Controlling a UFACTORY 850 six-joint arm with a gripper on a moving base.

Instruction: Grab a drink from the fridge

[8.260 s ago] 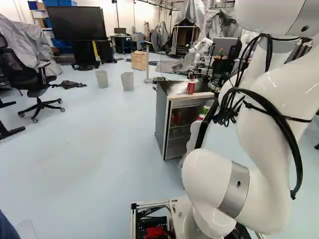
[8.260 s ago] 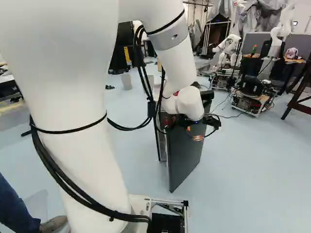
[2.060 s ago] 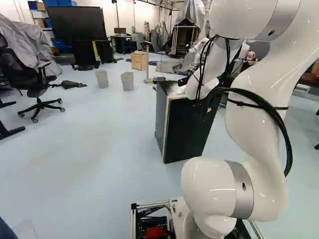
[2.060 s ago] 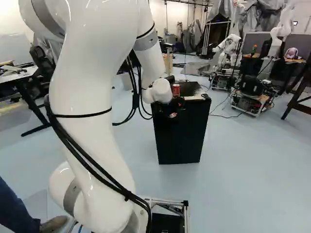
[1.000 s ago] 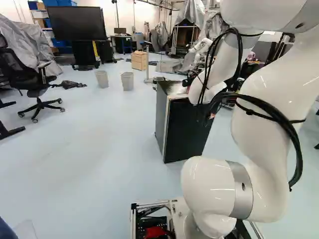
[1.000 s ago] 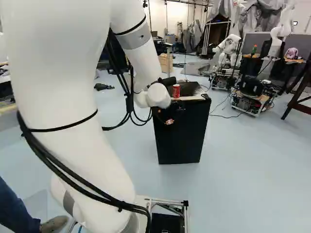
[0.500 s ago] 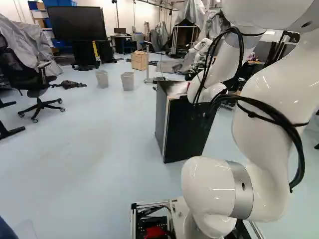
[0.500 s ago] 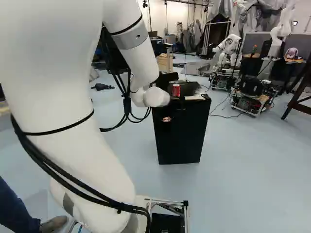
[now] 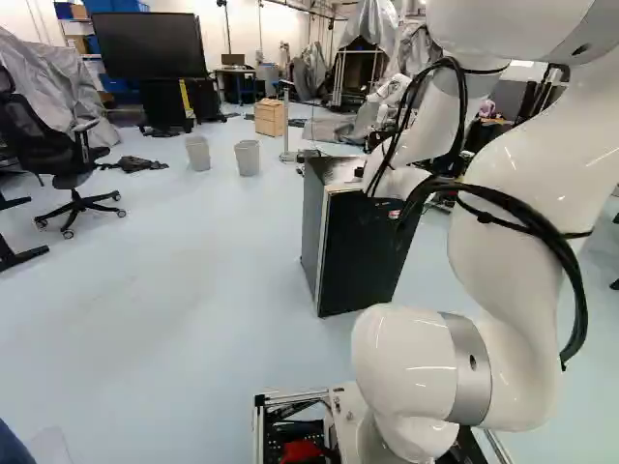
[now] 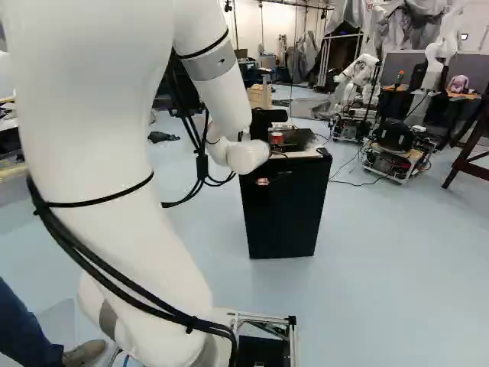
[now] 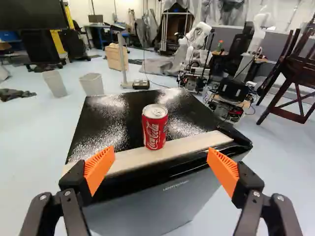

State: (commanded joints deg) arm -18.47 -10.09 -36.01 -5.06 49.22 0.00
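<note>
Seeing two bins (image 11: 55, 83) far ahead-left of the claw (image 10: 263, 126). Got claw released, spread wide. Showing fridge (image 11: 106, 132) just ahead and below, door (image 11: 147, 204) closed. See red can (image 11: 149, 135) upright on fridge top, near front edge, ahead of claw, lined up with its gap. Spotting another robot (image 11: 198, 35) well ahead-right, wooden chair (image 11: 301, 76) farther right.

Both base views are facing ahead and slightly down from behind the white, jointed arm (image 9: 401, 362); the wrist view is facing, from nearer, the black, box-shaped fridge (image 9: 363, 266) all three are sharing.
</note>
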